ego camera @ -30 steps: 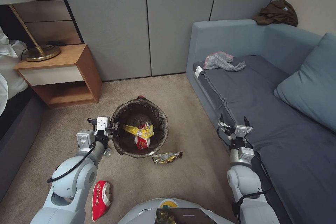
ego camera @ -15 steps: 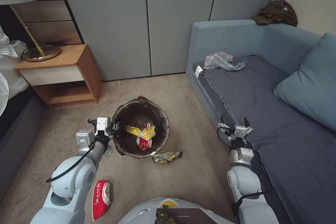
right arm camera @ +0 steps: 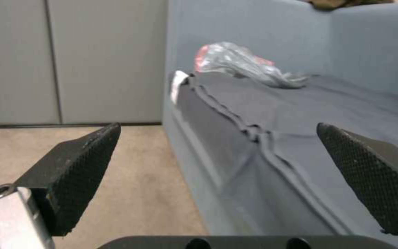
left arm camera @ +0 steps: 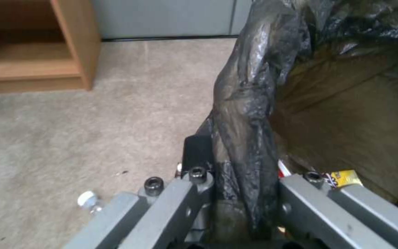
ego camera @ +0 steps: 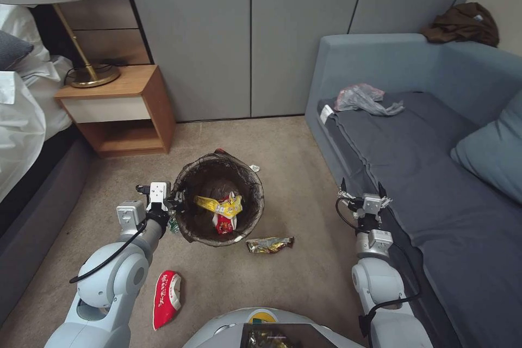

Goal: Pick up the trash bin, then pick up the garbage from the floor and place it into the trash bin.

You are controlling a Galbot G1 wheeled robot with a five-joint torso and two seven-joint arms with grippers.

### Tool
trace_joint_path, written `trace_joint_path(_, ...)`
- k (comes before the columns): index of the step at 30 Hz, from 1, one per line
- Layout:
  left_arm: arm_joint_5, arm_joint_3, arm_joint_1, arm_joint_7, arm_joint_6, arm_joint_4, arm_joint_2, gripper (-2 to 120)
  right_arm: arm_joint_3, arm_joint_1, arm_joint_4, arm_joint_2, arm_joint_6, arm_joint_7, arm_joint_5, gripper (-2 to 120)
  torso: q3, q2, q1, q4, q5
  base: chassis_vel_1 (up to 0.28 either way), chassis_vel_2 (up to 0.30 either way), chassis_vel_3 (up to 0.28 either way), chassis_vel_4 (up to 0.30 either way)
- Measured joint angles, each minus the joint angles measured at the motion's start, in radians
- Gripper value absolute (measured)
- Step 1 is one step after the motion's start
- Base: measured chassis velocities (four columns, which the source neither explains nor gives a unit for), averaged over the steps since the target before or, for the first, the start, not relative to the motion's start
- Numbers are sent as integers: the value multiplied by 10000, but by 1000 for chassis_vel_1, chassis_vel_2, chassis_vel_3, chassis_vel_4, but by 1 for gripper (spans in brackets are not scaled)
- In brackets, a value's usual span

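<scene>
Left end effector (ego camera: 175,202) is clamped on the bagged rim of the trash bin (ego camera: 219,163), over the carpet. Right end effector (ego camera: 362,187) hangs wide open, empty, by the sofa (ego camera: 435,174). Carrying goes best level, so the packets inside stay put.

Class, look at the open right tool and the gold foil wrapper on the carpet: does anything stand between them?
Nothing visible does. The right tool hangs open by the sofa edge; bare carpet separates it from the gold foil wrapper beside the trash bin.

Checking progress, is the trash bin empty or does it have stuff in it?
Not empty: the trash bin holds a yellow wrapper and a red packet.
</scene>
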Motion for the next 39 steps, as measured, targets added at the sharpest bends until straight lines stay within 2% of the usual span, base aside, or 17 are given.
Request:
trace_joint_path(20,-71,-3,5,-210,80,-64,63,0,-62,-57,61,-15,-66,47,-19,100,0,0,0,3,1,29,31,30,31)
trace_joint_path(23,-44,-29,19,-208,69,-33,53,0,-166,-55,322,-148,-614,194,-7,100,0,0,0,1,0,0,0,0,0)
trace_joint_path(24,-38,-38,15,-215,61,-21,32,0,-420,-20,661,-336,-1700,684,64,100,0,0,0,0,-1,0,0,0,0)
trace_joint_path(25,-15,-43,11,-218,53,-11,10,0,-569,9,863,-438,-2278,886,170,100,0,0,0,-1,1,0,0,0,0)
trace_joint_path(27,35,-64,10,-249,31,5,-55,0,-1005,231,1691,-876,-4319,1080,1457,100,0,0,0,-1,0,0,0,0,0)
trace_joint_path(28,35,-64,10,-249,31,5,-55,0,-1005,231,1691,-876,-4319,1080,1457,100,0,0,0,-1,0,0,0,0,0)
trace_joint_path(29,42,-78,16,-244,24,9,-57,0,-1117,330,1911,-986,-4916,1188,2125,100,1,0,0,0,0,0,0,0,0)
trace_joint_path(31,61,-140,49,-233,8,15,-53,0,-1399,868,2413,-1337,-6812,1787,4657,100,0,0,0,0,-1,0,0,0,0)
trace_joint_path(32,61,-140,49,-233,8,15,-53,0,-1399,868,2413,-1337,-6812,1787,4657,100,0,0,0,0,-1,0,0,0,0)
trace_joint_path(34,83,-191,65,-232,2,19,-49,0,-1670,1765,2514,-1779,-8640,3164,7509,100,1,0,0,2,2,0,0,0,0)
trace_joint_path(35,83,-191,65,-232,2,19,-49,0,-1670,1765,2514,-1779,-8640,3164,7509,100,1,0,0,2,2,0,0,0,0)
trace_joint_path(38,104,-198,70,-238,1,19,-66,0,-2190,2746,2024,-2368,-9053,4465,10408,100,2,0,0,1,-5,0,0,0,0)
trace_joint_path(39,104,-198,70,-238,1,19,-66,0,-2190,2746,2024,-2368,-9053,4465,10408,100,2,0,0,1,-5,0,0,0,0)
